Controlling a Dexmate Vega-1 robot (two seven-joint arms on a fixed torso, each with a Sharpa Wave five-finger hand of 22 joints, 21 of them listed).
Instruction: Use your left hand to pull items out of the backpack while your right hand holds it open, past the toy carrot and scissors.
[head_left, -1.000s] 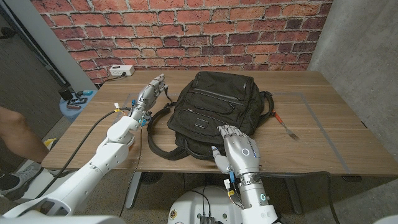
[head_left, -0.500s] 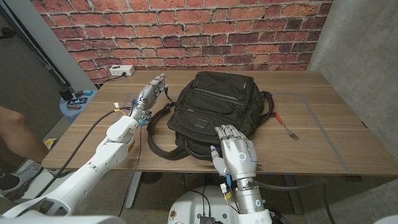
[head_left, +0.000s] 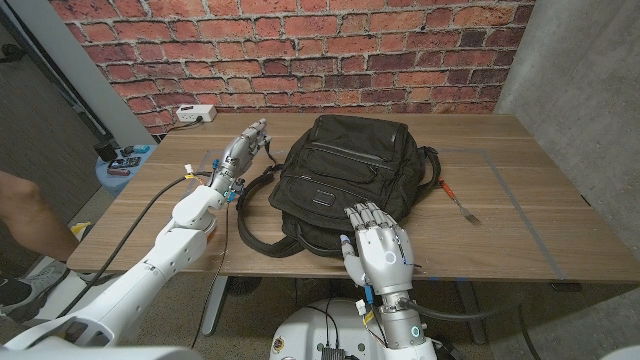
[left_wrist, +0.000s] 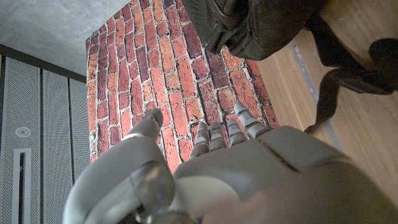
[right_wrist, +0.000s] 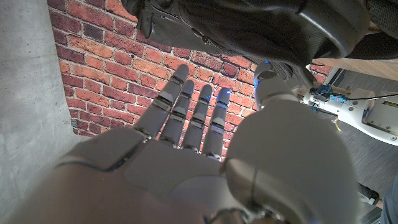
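Centrally on the wooden table (head_left: 520, 215) the black backpack (head_left: 345, 170) is laid flat. At its near edge the right hand (head_left: 380, 248) is raised, fingers spread and empty — the left hand (head_left: 243, 148) is held beside the pack's left edge, fingers extended, nothing grasped.

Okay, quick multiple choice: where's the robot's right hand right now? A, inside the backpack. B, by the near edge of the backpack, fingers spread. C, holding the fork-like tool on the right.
B: the right hand hovers open at the near edge of the black backpack, holding nothing.
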